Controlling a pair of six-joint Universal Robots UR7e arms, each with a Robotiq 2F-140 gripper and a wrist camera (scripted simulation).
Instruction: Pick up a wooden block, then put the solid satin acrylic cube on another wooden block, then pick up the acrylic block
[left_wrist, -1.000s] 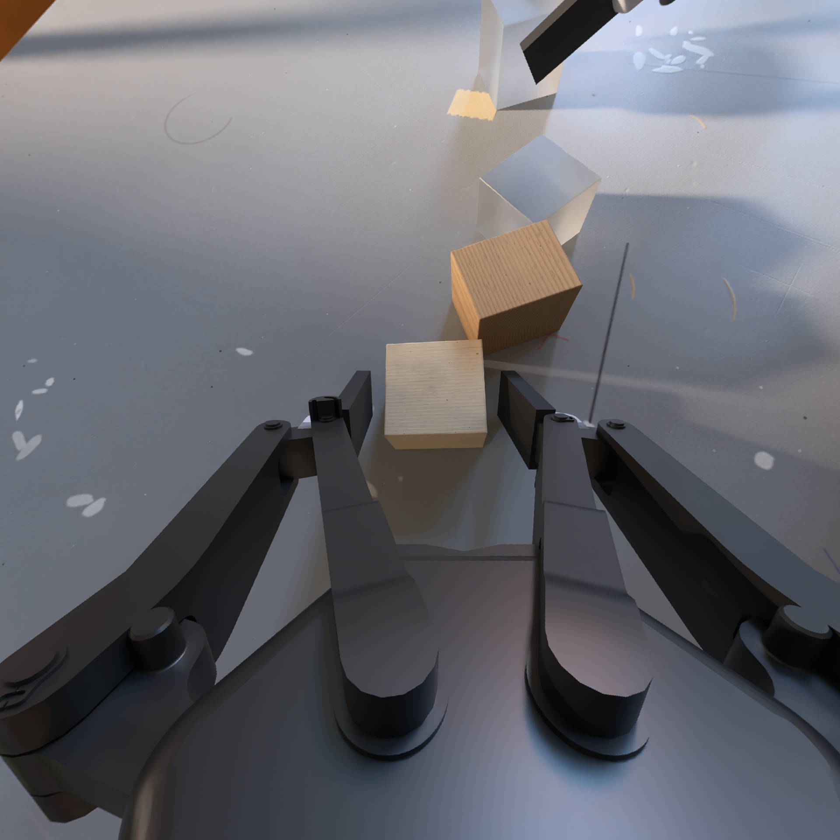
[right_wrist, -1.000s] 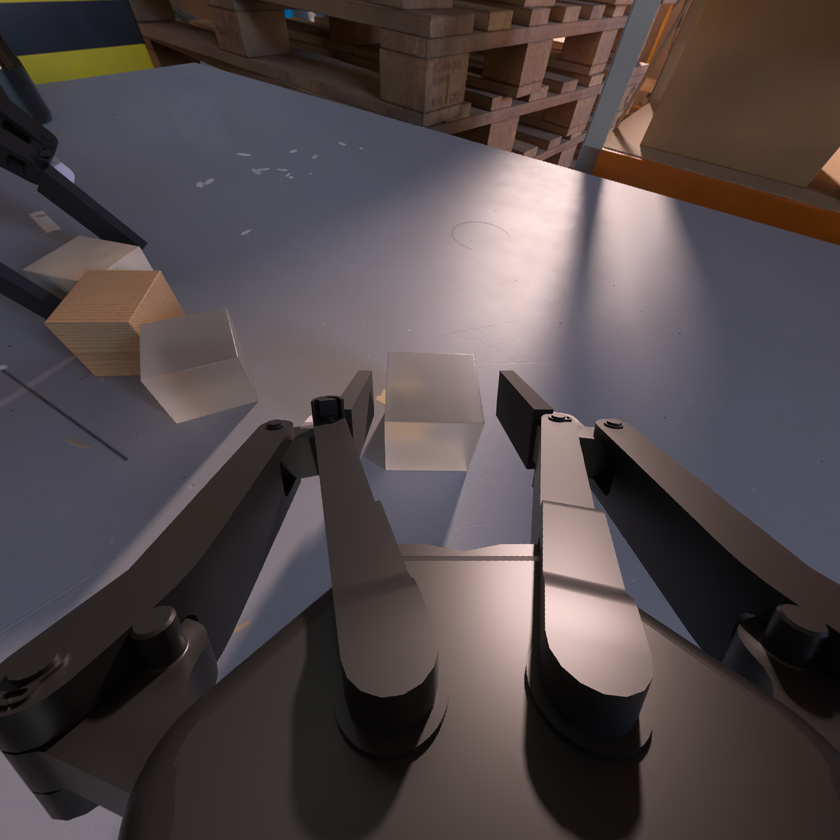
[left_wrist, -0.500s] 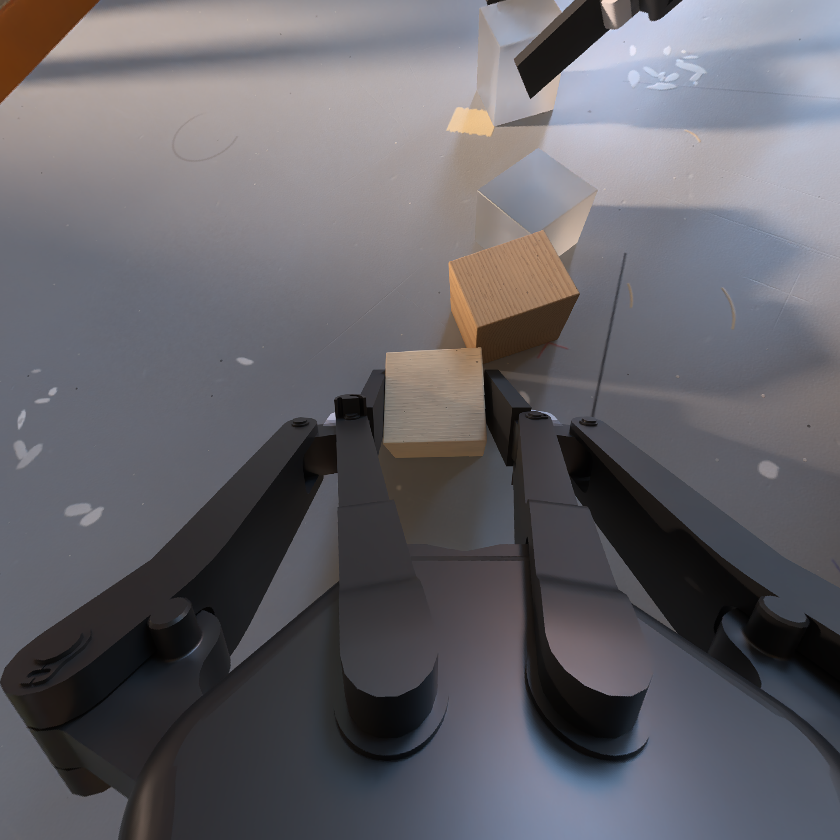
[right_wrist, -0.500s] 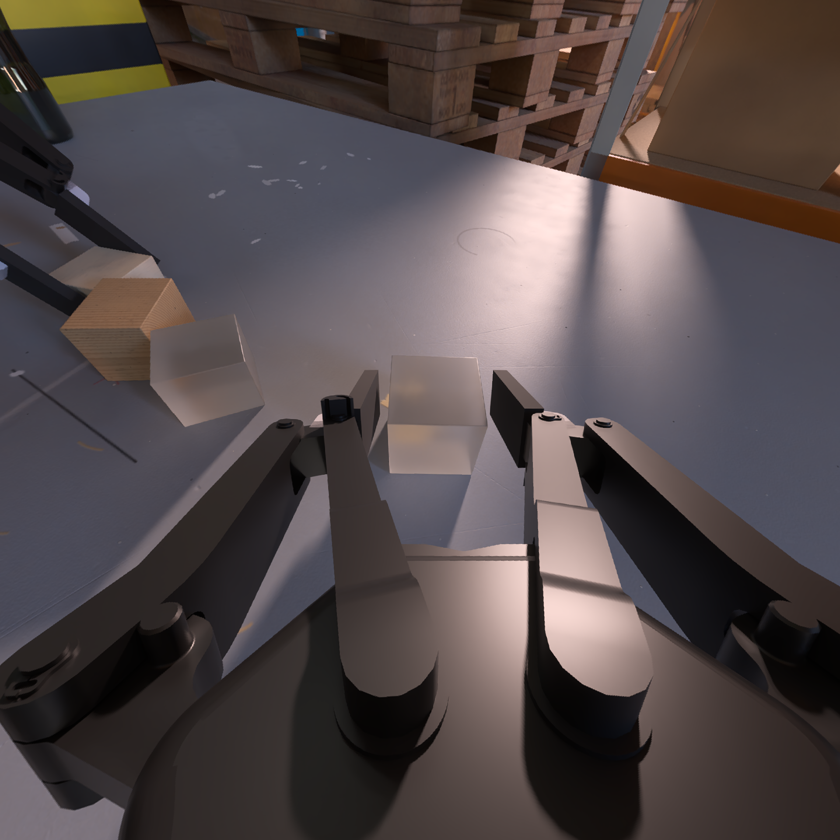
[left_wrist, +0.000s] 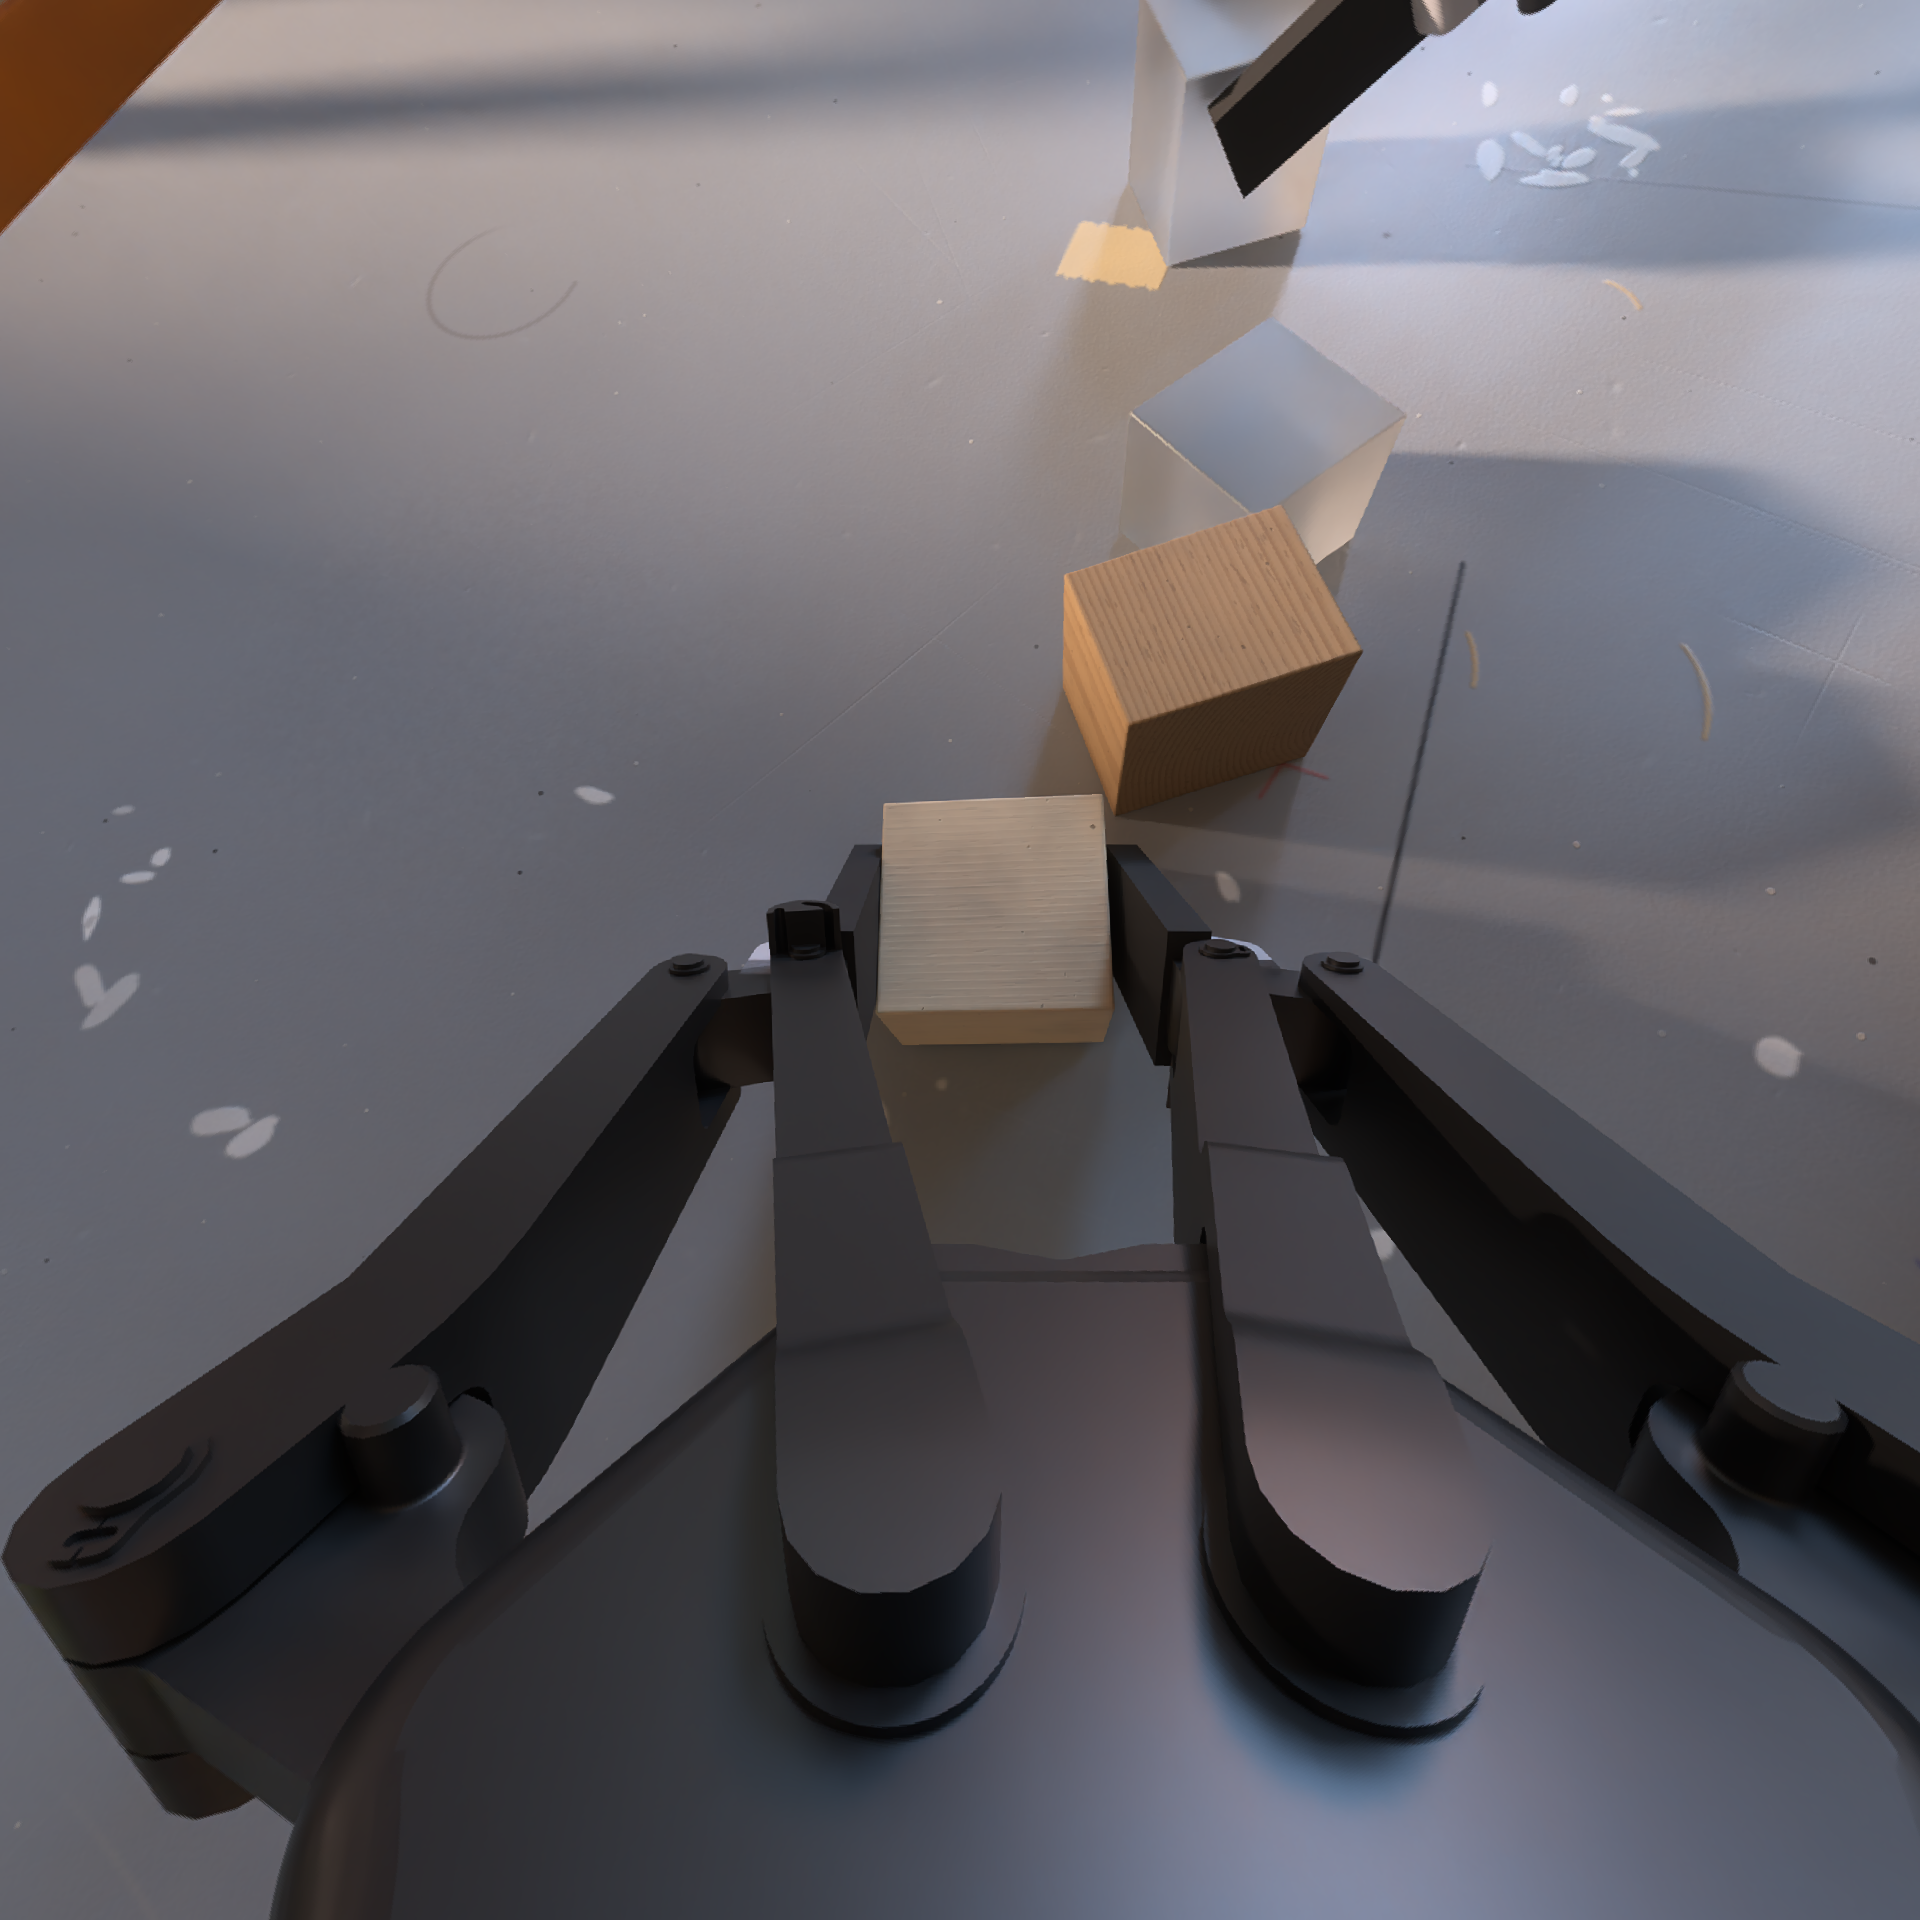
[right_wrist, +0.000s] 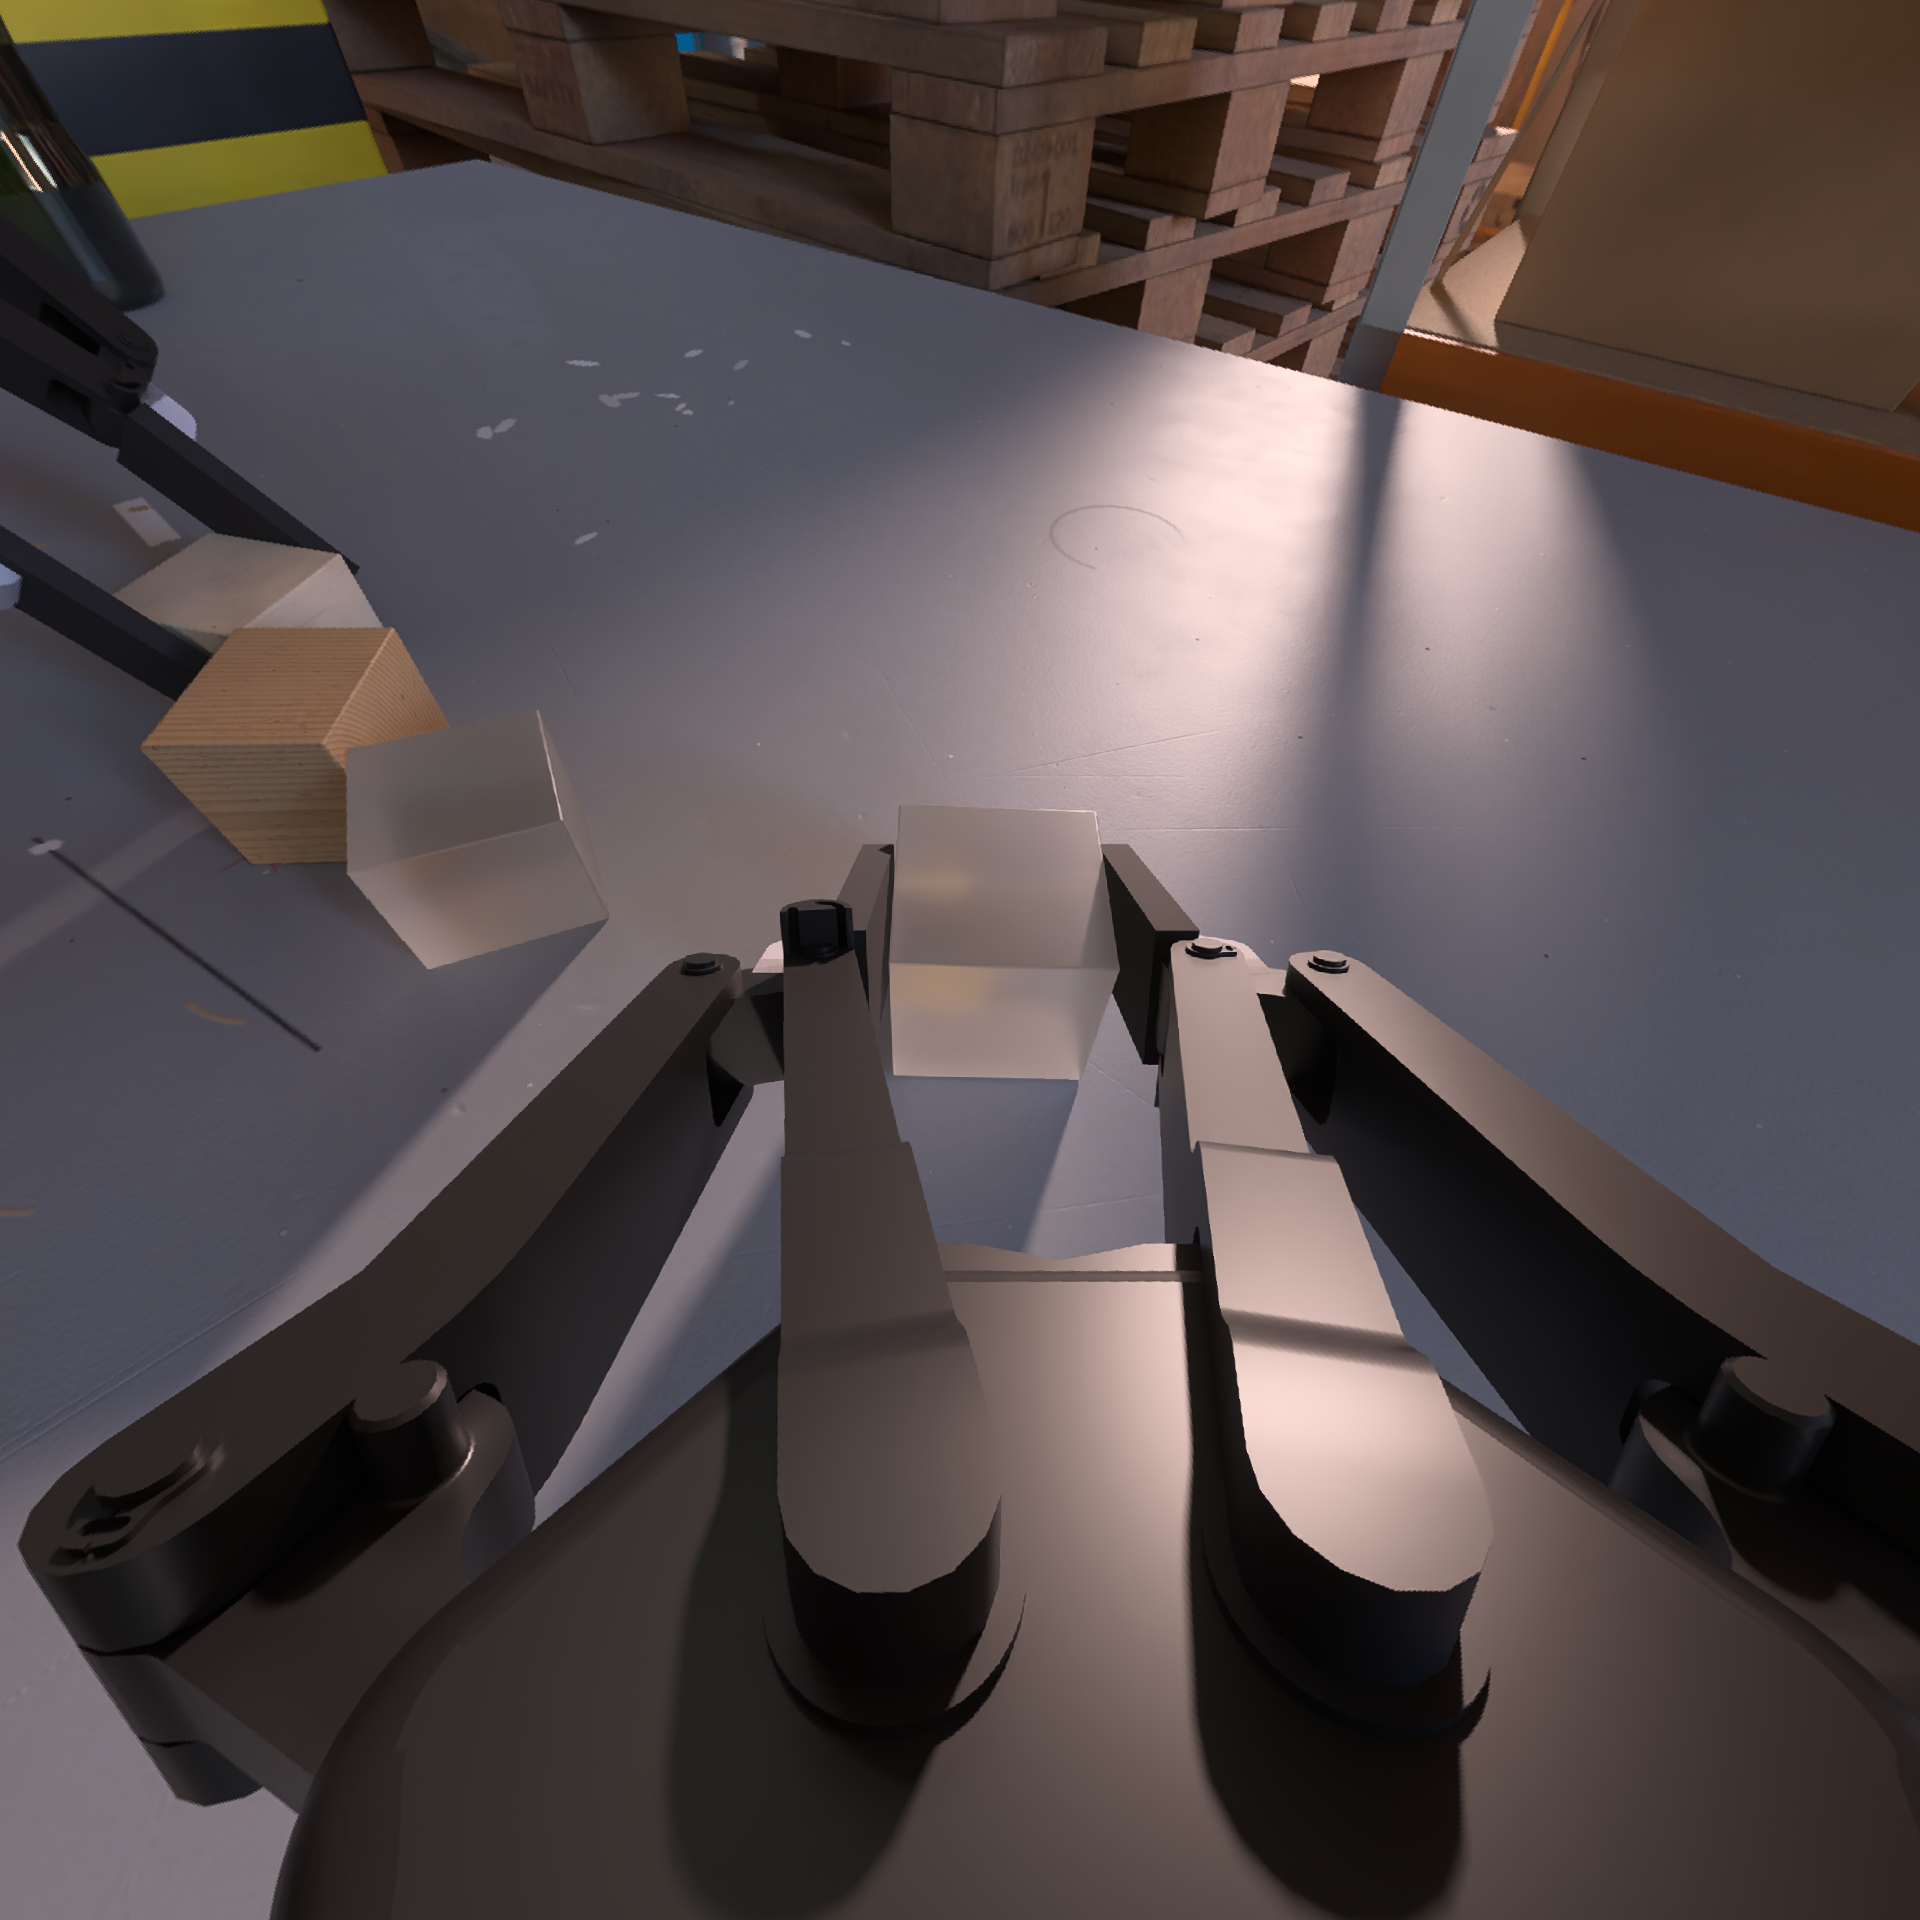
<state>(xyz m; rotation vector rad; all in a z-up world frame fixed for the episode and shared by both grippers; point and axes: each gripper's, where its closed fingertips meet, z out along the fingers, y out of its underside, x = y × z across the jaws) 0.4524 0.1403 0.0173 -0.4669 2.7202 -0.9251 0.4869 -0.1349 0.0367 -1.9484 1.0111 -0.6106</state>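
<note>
From the left wrist view, the left end effector (left_wrist: 995, 925) has its two fingers pressed flat against the sides of a pale wooden block (left_wrist: 992, 914), clamped on it, with the block sitting low against the grey tabletop (left_wrist: 416, 623); whether it has left the surface I cannot tell. Just past the fingertips and a little to the right stands a darker wooden block (left_wrist: 1210, 655), turned at an angle, its near corner almost meeting the pale one. Right behind that, touching or nearly so, is a frosted acrylic cube (left_wrist: 1262, 436). Farther ahead again, at the top edge, a second frosted cube (left_wrist: 1174, 135) is caught by a black finger of the other arm.

From the right wrist view, the right end effector (right_wrist: 997, 935) is closed on a frosted acrylic block (right_wrist: 992, 945), a finger against each side, the block's base at the tabletop (right_wrist: 1247, 727). Off to the left of these fingers lies the other frosted cube (right_wrist: 473, 831), tilted in plan, pressed up beside the darker wooden block (right_wrist: 286, 738). Beyond that, the pale block (right_wrist: 249, 592) sits between the left arm's thin black fingers. Wooden pallets (right_wrist: 935, 135) are stacked behind the far edge of the tabletop.
</note>
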